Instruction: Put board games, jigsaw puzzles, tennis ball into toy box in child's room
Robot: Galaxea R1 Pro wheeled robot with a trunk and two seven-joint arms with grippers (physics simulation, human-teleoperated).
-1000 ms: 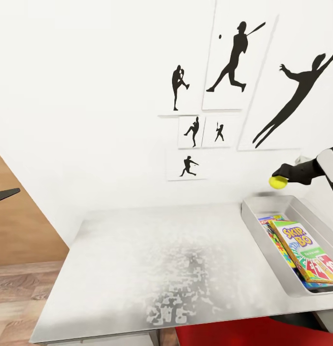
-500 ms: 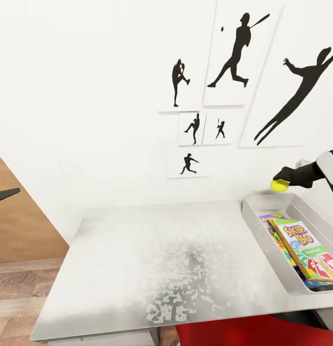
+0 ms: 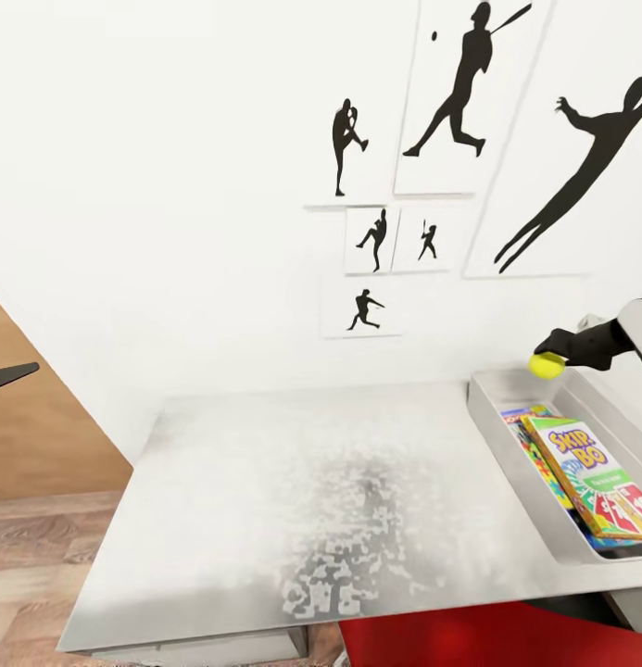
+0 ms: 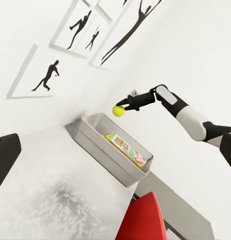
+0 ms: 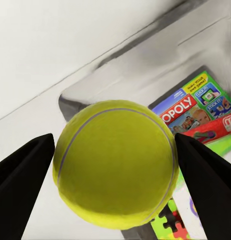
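- Head view: right gripper (image 3: 554,357) clamps the tennis ball (image 3: 546,366) above the toy box's (image 3: 506,445) far rim.
- Left wrist view: left gripper's state cannot be told.
- Right wrist view: carry the ball inward over the Monopoly box (image 5: 188,114), then release low.

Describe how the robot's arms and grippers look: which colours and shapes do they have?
The right gripper is matt black, with two long fingers that taper like wedges. Behind it the right arm has a black wrist, rounded white shells and dark joints between them. Of the left gripper, two flat black fingers are visible. No cables or markings can be seen.
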